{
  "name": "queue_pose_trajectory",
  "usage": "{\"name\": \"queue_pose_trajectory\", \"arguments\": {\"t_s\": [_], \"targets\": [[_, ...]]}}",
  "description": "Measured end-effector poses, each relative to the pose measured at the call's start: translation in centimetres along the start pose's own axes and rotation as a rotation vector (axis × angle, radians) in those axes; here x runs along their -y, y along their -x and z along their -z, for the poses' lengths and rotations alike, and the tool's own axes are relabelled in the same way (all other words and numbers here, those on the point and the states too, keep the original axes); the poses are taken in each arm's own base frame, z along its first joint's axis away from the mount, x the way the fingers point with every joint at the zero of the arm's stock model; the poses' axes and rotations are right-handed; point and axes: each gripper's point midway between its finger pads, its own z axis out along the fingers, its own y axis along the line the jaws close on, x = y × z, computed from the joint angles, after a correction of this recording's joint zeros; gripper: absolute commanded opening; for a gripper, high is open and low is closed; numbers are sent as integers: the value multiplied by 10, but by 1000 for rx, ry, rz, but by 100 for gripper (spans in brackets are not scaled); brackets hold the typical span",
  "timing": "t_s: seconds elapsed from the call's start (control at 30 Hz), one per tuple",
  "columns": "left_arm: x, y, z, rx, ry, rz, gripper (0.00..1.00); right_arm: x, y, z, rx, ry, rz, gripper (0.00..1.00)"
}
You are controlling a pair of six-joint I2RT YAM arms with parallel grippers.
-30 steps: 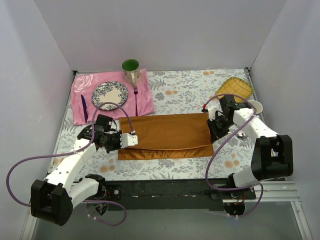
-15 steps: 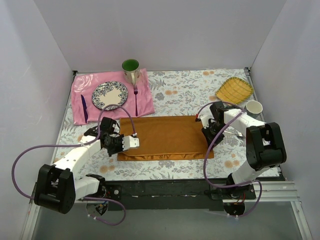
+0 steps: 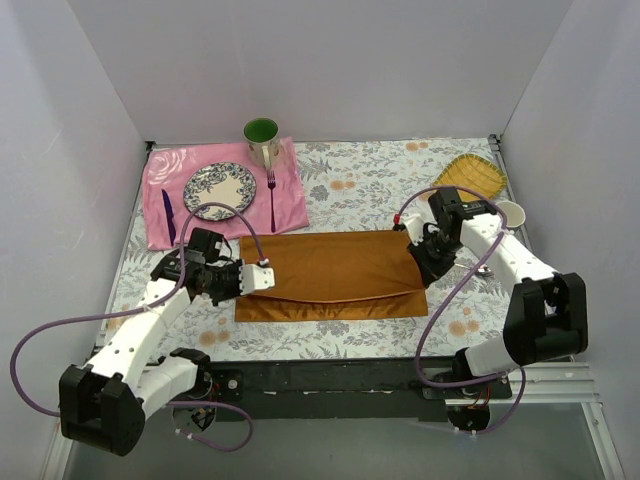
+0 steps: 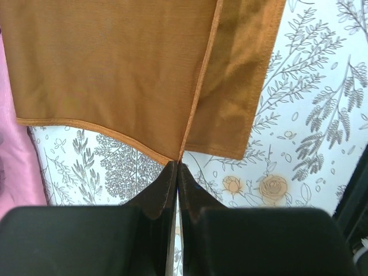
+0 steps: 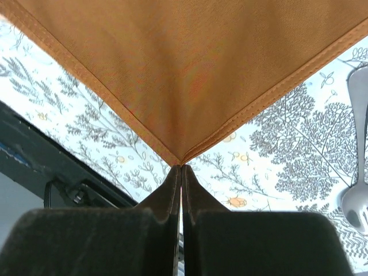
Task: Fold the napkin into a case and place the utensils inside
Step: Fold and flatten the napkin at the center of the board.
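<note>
left gripper [image 4: 177, 165] and right gripper [image 5: 181, 167] each clench a napkin [image 3: 330, 268] corner. a spoon [image 5: 357, 201] lies just beside the right one, a pink cloth [image 3: 295, 205] near the left.

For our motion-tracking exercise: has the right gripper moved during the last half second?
Barely. The right gripper, jaws shut on the napkin corner, has stayed almost in place.

The top camera sits high behind my bases, looking down and forward over the whole table [image 3: 380, 190]. My wrist cameras look along the left gripper [image 4: 177, 165] and the right gripper [image 5: 181, 168] from very close (little else fits). All three views share the napkin [image 3: 330, 268], each wrist seeing one corner.
</note>
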Motion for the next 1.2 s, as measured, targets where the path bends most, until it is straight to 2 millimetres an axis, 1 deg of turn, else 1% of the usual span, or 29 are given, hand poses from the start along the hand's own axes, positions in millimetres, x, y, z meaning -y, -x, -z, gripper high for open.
{"name": "queue_pose_trajectory", "arguments": {"t_s": [0.13, 0.3, 0.43, 0.53, 0.57, 0.63, 0.67, 0.7, 0.77, 0.8, 0.83, 0.93, 0.97, 1.0, 1.03, 1.1, 1.13, 1.17, 1.2], "targets": [[5, 3, 10, 4, -8, -10, 0, -5, -8, 7, -4, 0, 28, 1], [14, 2, 16, -2, -33, -30, 0, -11, -22, 0, -40, 22, 32, 1], [19, -3, 13, -9, -48, -41, 0, -14, -33, -9, -75, 45, 18, 1], [24, -10, 3, -21, -70, -24, 0, -12, -34, -19, -95, 60, 0, 1], [25, -12, -1, -26, -78, -15, 0, -11, -34, -23, -97, 61, -6, 3], [26, -16, -8, -36, -91, 2, 0, -9, -32, -27, -100, 63, -17, 15], [26, -17, -11, -39, -98, 9, 1, -8, -32, -29, -100, 65, -20, 23], [26, -18, -14, -41, -102, 13, 12, -8, -31, -30, -99, 68, -23, 39], [27, -20, -18, -44, -108, 17, 25, -9, -30, -32, -97, 78, -24, 53], [28, -21, -18, -43, -109, 16, 35, -10, -30, -32, -96, 81, -26, 70], [29, -21, -18, -44, -113, 17, 38, -11, -29, -32, -93, 90, -18, 74], [33, -19, -14, -38, -125, 20, 41, -15, -30, -27, -93, 104, -8, 76], [34, -18, -12, -35, -126, 22, 42, -15, -28, -24, -87, 104, -2, 76], [33, -15, -8, -29, -122, 28, 43, -15, -25, -19, -75, 99, 6, 72], [31, -12, -6, -22, -117, 34, 47, -14, -19, -14, -53, 89, 16, 70], [24, -3, -2, -1, -94, 64, 51, -11, -5, -4, -3, 71, 33, 65], [19, 1, -1, 11, -84, 87, 53, -10, 2, -2, 17, 65, 38, 65], [13, 6, -1, 24, -77, 112, 59, -8, 10, 1, 41, 61, 42, 64], [7, 11, -3, 35, -74, 142, 64, -6, 18, 4, 60, 61, 38, 66]]}}
